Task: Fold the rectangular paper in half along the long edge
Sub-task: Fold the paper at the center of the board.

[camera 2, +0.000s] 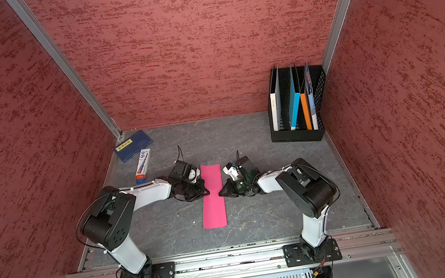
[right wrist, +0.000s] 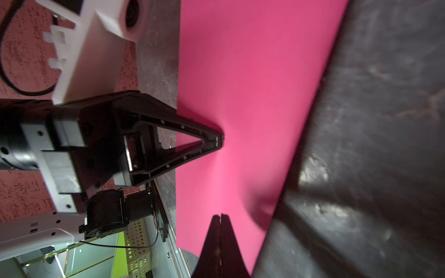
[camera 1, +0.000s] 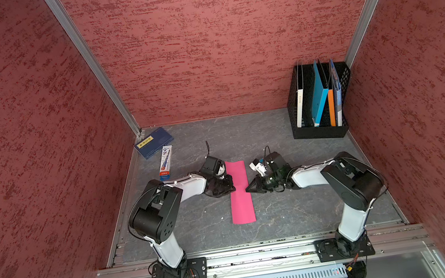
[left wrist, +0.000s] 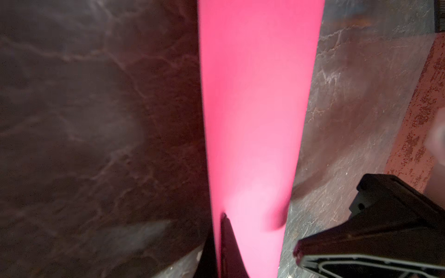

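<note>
Navy booklet [camera 1: 153,142] lies in the far left corner of the grey table [camera 1: 286,211], with a long white box [camera 1: 165,163] just beside it. Next comes the left gripper [camera 1: 232,187], its jaws closed on the left long edge of the paper [camera 1: 241,202]; the right wrist view shows its tips [right wrist: 220,140] pinching the sheet, which puckers around them. The pink paper lies at mid-table between the two arms, long edges running from near to far. The right gripper [camera 1: 247,190] points at the right long edge with its jaws pressed together [right wrist: 220,215]; whether it grips the sheet cannot be told. A black rack [camera 1: 318,131] of folders stands in the far right corner
</note>
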Action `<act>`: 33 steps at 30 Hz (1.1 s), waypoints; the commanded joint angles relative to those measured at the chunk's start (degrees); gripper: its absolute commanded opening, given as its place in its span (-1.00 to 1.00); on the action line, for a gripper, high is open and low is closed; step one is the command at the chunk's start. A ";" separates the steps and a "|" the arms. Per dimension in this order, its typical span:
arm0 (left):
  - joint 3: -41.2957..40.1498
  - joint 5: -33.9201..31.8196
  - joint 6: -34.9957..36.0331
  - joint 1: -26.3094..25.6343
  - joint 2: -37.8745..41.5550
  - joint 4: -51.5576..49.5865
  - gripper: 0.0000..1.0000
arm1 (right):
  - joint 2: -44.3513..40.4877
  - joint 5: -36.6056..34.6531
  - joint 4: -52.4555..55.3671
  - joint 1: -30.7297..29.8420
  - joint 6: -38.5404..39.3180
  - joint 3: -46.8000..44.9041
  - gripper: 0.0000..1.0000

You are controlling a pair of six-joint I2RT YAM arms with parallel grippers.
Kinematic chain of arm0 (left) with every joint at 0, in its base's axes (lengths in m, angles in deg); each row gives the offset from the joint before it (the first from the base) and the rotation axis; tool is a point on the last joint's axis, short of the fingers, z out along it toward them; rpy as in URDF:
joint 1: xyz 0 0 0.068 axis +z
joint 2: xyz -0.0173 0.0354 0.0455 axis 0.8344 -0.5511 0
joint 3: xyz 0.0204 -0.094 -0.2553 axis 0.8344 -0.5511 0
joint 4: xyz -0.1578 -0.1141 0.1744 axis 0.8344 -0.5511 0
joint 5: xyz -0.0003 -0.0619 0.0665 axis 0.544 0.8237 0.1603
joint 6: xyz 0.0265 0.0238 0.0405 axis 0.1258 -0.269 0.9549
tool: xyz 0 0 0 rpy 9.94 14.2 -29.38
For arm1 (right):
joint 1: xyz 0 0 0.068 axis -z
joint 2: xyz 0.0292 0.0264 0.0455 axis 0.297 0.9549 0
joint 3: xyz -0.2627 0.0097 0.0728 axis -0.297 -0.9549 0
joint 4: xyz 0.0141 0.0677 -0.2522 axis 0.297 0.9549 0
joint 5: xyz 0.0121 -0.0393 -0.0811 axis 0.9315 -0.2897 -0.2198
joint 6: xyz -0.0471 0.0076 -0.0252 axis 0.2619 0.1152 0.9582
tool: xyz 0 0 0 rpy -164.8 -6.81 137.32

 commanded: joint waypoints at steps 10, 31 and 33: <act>0.78 -0.10 0.39 0.08 -1.02 -0.85 -1.00 | 2.65 -8.01 9.80 0.06 4.79 6.45 -1.00; 0.43 0.34 0.71 0.54 -1.02 -0.62 -1.00 | 3.35 -13.81 18.14 0.09 6.18 11.10 -1.00; 0.52 0.32 0.76 0.55 -0.94 -0.76 -1.00 | 2.94 -13.32 17.63 0.08 5.56 11.92 -1.00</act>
